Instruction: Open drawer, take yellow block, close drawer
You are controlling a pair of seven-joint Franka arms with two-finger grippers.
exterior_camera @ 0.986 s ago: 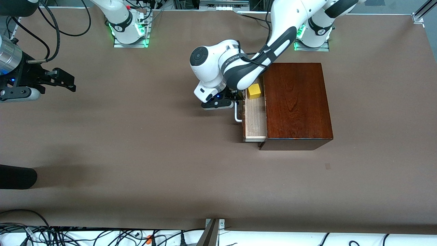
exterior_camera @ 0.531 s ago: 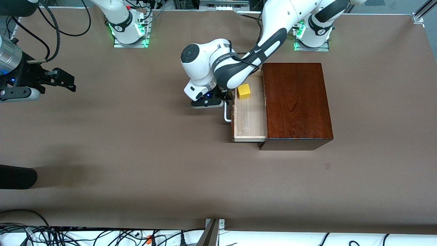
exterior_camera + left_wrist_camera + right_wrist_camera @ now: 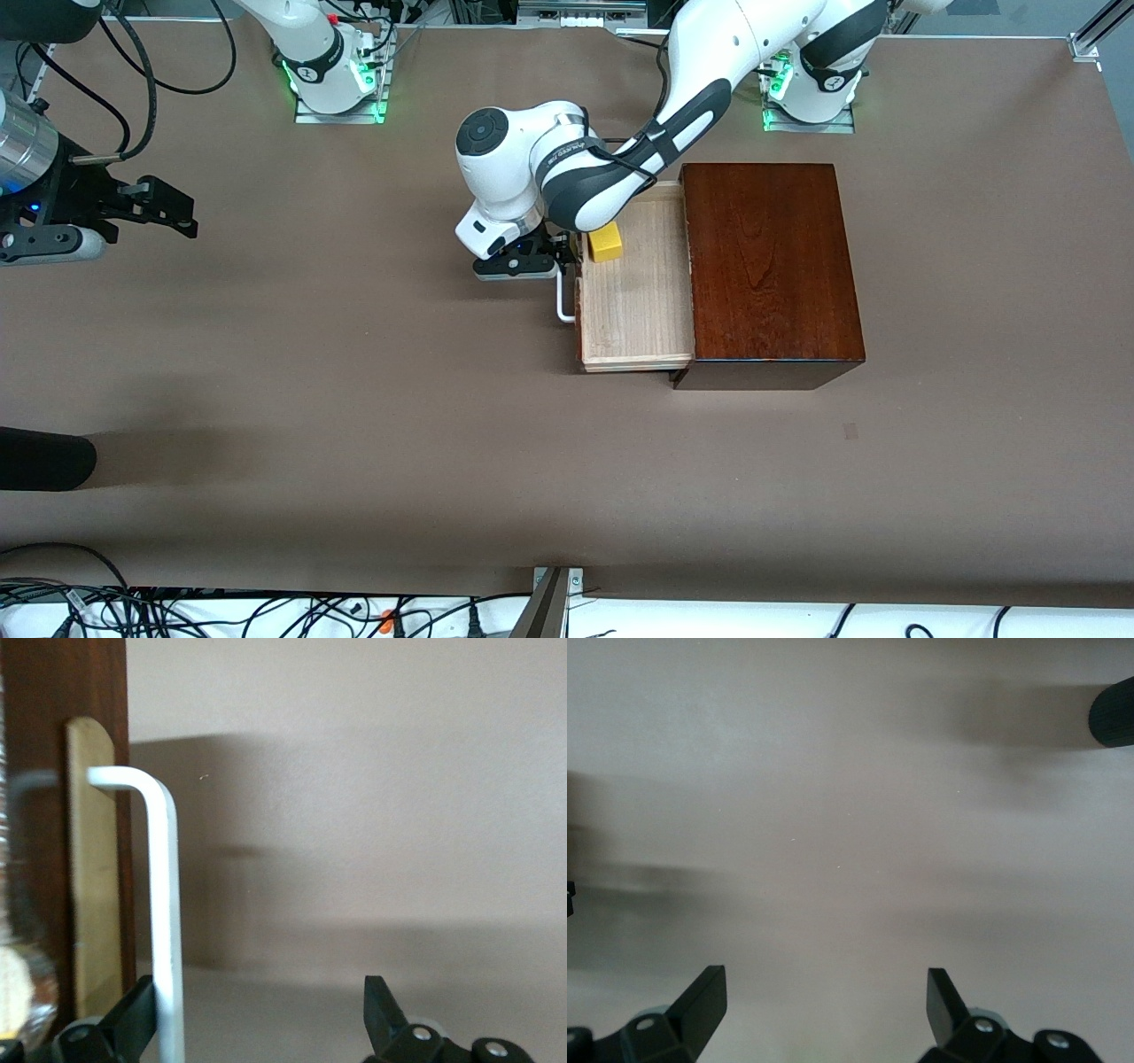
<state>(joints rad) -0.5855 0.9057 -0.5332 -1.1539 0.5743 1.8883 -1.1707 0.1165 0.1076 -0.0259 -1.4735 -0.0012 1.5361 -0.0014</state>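
The dark reddish-brown wooden box [image 3: 766,266] stands toward the left arm's end of the table. Its drawer [image 3: 633,306] is pulled well out toward the right arm's end and shows a pale wood floor. The yellow block [image 3: 606,241] sits in the drawer's corner farthest from the front camera, next to the drawer front. My left gripper [image 3: 556,255] is open at the white loop handle [image 3: 563,301]. In the left wrist view the handle [image 3: 165,904] rests against the inside of one finger [image 3: 133,1023], with the gripper [image 3: 257,1019] spread wide. My right gripper [image 3: 173,213] waits open and empty over bare table [image 3: 824,1010].
A dark rounded object [image 3: 44,456] pokes in at the table edge at the right arm's end, nearer to the front camera; it also shows in the right wrist view [image 3: 1112,713]. Cables lie along the table's front edge [image 3: 266,611]. Brown tabletop surrounds the box.
The drawer has slid farther out toward the right arm's end, with my left gripper moving along at the handle. The yellow block rode with the drawer. The right arm has not moved.
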